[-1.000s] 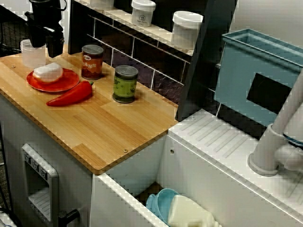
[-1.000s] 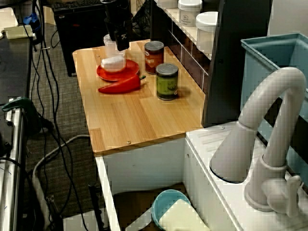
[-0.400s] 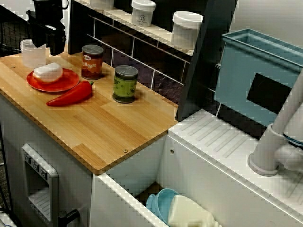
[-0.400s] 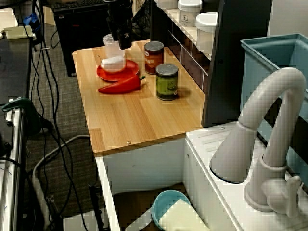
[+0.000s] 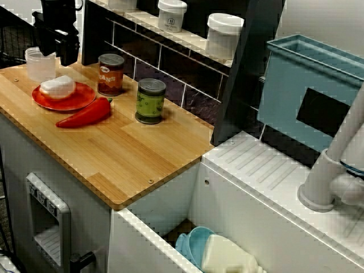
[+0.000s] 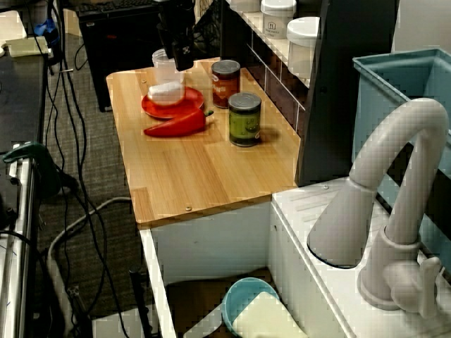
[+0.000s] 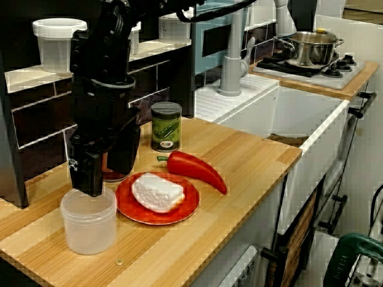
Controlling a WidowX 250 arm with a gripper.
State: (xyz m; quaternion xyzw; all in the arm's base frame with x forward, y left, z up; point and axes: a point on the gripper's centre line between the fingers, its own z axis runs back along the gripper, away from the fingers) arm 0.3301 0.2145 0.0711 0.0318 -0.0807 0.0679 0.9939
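My black gripper (image 7: 108, 170) hangs open over the left end of the wooden counter, with nothing between its fingers. In the low view from the counter's end, one finger (image 7: 87, 173) is just above the rim of a clear plastic cup (image 7: 88, 220). The other finger stands in front of a red can (image 5: 110, 74). Beside the cup lies a red plate (image 7: 137, 209) with a white lump (image 7: 157, 192) on it. A red pepper (image 7: 194, 168) lies next to the plate. In the view from above, the gripper (image 5: 56, 50) is over the cup (image 5: 40, 63).
A green can (image 5: 150, 100) stands right of the red can. White jars (image 5: 223, 34) sit on the shelf behind. A teal rack (image 5: 307, 85) and a grey tap (image 6: 380, 197) are by the sink, which holds a blue bowl (image 6: 246, 299). A pot (image 7: 308, 49) is on the stove.
The gripper has hardly moved. The cup, plate, pepper and cans have not moved.
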